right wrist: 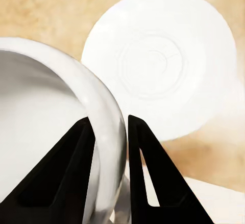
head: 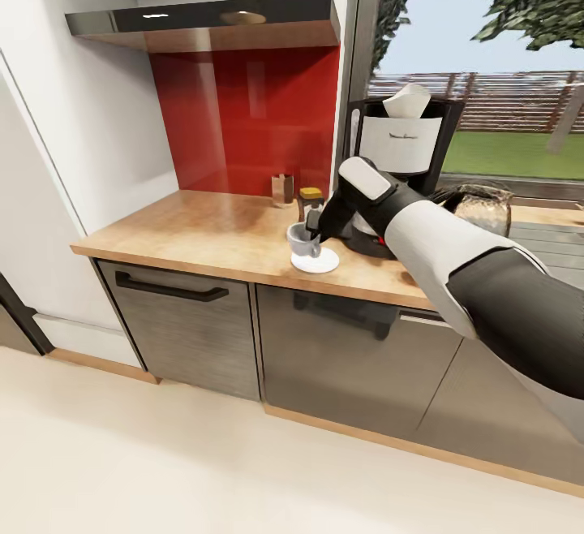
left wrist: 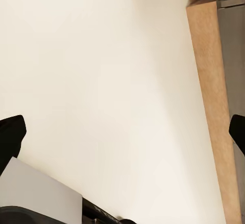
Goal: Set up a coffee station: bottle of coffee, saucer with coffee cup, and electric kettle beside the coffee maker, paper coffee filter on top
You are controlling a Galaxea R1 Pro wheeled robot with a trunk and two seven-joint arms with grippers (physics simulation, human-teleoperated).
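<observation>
Right pincer (right wrist: 108, 132) grips coffee cup (right wrist: 46, 111).

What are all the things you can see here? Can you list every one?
kitchen countertop: one, light wood, over grey cabinets.
red panel: one, glossy red, behind the countertop.
kitchen shelf: one, black, on the wall above the panel.
coffee maker: one, black with white front, on the countertop.
paper coffee filter: one, white, on top of the coffee maker.
electric kettle: one, dark glass, beside the coffee maker.
bottle of coffee: one, yellow lid, behind the cup.
small tan box: one, by the panel.
saucer: one, white, on the countertop.
coffee cup: one, white, held over the saucer.
right end effector: black, pinching the cup's rim.
left end effector: black fingertips, over the pale floor.
</observation>
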